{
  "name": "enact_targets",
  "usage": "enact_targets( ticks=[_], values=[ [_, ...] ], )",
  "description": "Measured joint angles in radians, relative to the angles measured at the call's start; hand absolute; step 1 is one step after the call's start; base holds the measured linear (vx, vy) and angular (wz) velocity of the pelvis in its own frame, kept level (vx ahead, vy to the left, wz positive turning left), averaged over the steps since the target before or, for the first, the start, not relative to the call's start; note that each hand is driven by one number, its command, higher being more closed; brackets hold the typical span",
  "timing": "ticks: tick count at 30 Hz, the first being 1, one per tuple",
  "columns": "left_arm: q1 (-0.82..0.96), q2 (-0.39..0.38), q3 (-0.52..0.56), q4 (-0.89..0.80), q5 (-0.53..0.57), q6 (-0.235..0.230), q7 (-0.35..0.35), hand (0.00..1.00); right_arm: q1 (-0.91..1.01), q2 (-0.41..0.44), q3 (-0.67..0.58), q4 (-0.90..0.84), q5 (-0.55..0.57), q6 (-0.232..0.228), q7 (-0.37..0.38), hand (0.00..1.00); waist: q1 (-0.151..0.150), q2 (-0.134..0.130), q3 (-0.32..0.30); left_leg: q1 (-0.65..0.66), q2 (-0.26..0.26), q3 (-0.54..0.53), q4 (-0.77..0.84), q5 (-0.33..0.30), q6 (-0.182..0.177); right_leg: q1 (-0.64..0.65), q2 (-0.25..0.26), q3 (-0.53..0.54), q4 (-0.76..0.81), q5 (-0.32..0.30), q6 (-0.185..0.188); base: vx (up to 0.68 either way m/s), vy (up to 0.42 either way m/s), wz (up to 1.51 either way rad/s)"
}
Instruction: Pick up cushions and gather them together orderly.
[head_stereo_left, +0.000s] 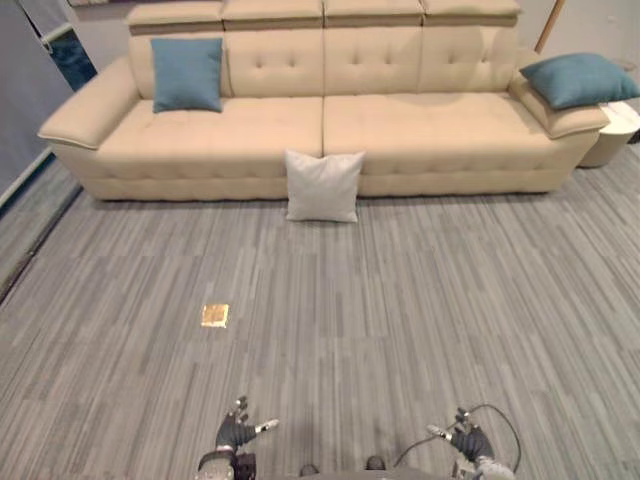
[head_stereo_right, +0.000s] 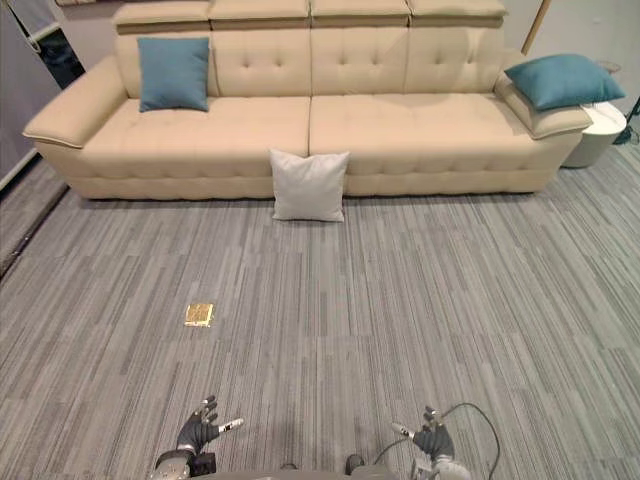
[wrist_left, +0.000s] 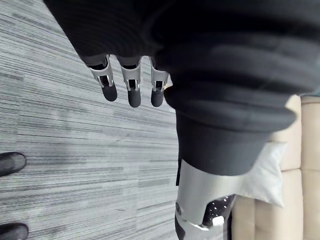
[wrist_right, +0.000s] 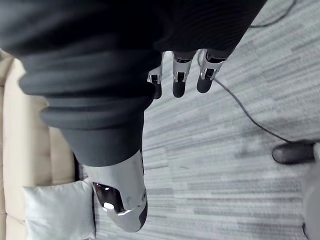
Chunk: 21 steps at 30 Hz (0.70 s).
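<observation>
L hand (wrist_left: 131, 86) slack — eye view: teal cushions (head_stereo_left: 186, 74)

On the floor (head_stereo_left: 420, 300): white cushion (head_stereo_left: 323, 186) leaning on the sofa (head_stereo_left: 400, 130), gold tile (head_stereo_left: 215, 316); on the sofa: left teal cushion (head_stereo_left: 187, 74) on seat, right teal cushion (head_stereo_left: 580, 79) on armrest

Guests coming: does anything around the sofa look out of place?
The pale grey square cushion stands on the grey floor against the beige sofa's front. One teal square cushion lies atop its right armrest. A gold square litters the floor.
</observation>
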Motion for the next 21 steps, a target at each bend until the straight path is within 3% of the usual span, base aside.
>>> enact_targets(
  ticks=[7,15,19,21],
  values=[
    [0.006,0.001,0.040,-0.072,0.005,-0.009,-0.016,0.00,0.001,-0.032,-0.005,-0.076,-0.116,0.000,0.004,0.00,-0.015,0.024,0.016,0.039,0.001,0.001,0.000,-0.019,-0.030,0.036,-0.002,-0.003,0.001,-0.011,0.016,0.09,-0.011,-0.02],
    [0.024,0.004,0.042,-0.089,0.006,-0.008,-0.024,0.00,0.003,-0.047,-0.027,-0.078,-0.126,0.001,0.019,0.00,-0.027,0.034,0.026,0.035,0.007,0.011,0.069,-0.046,-0.068,0.040,-0.012,-0.016,0.051,-0.033,0.044,0.06,-0.041,0.00],
    [0.025,0.006,0.071,-0.100,0.005,-0.008,-0.023,0.00,-0.004,-0.052,-0.030,-0.078,-0.126,0.002,0.019,0.00,-0.027,0.032,0.039,0.020,0.010,0.024,0.092,-0.049,-0.069,0.015,-0.013,-0.019,0.091,-0.047,0.034,0.06,-0.050,-0.01],
    [0.026,0.010,0.078,-0.104,0.004,-0.008,-0.021,0.00,-0.018,-0.057,-0.030,-0.078,-0.126,0.003,0.019,0.00,-0.023,0.034,0.043,-0.016,0.017,0.041,0.123,-0.063,-0.048,-0.019,-0.011,-0.014,0.108,-0.048,0.035,0.04,-0.049,-0.19]
  ],
)
